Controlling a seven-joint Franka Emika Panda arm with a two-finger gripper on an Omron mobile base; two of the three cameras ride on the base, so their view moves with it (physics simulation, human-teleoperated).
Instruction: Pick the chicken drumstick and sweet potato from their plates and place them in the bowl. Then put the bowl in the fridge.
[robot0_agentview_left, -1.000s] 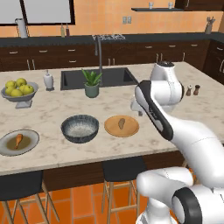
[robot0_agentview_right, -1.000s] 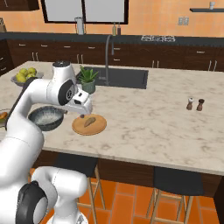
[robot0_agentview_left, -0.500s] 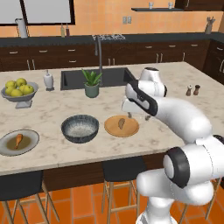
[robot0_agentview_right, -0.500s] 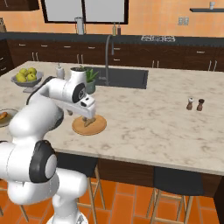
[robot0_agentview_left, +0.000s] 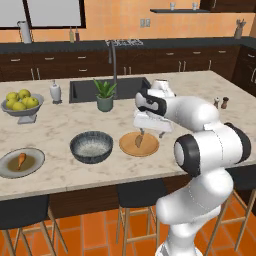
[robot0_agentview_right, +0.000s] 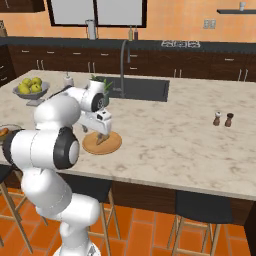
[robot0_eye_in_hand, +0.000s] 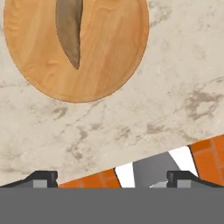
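The tan-brown sweet potato (robot0_agentview_left: 138, 140) (robot0_agentview_right: 101, 139) (robot0_eye_in_hand: 70, 30) lies on the flat wooden plate (robot0_agentview_left: 150, 146) (robot0_agentview_right: 114, 144) (robot0_eye_in_hand: 109, 57). My gripper (robot0_agentview_left: 144, 132) (robot0_agentview_right: 103, 132) (robot0_eye_in_hand: 112, 177) hangs open just above that plate, nearer its front rim, with nothing between its fingertips (robot0_eye_in_hand: 41, 177). The orange chicken drumstick (robot0_agentview_left: 21, 160) rests on the grey plate (robot0_agentview_left: 35, 159) at the far left. Between the two plates stands the dark bowl (robot0_agentview_left: 91, 146), its pale speckled inside holding nothing. The fridge is out of view.
A grey pedestal bowl of yellow fruit (robot0_agentview_left: 21, 103) (robot0_agentview_right: 31, 89), a soap dispenser (robot0_agentview_left: 55, 91), a potted plant (robot0_agentview_left: 104, 95) and the sink (robot0_agentview_left: 85, 89) with its faucet (robot0_agentview_left: 114, 55) sit behind. Salt and pepper shakers (robot0_agentview_left: 220, 102) (robot0_agentview_right: 223, 119) stand right. The counter's front edge is close below the gripper.
The arm has swung forward and down, bringing the gripper from high over the counter to just above the wooden plate. Plates, bowl and food have stayed put.
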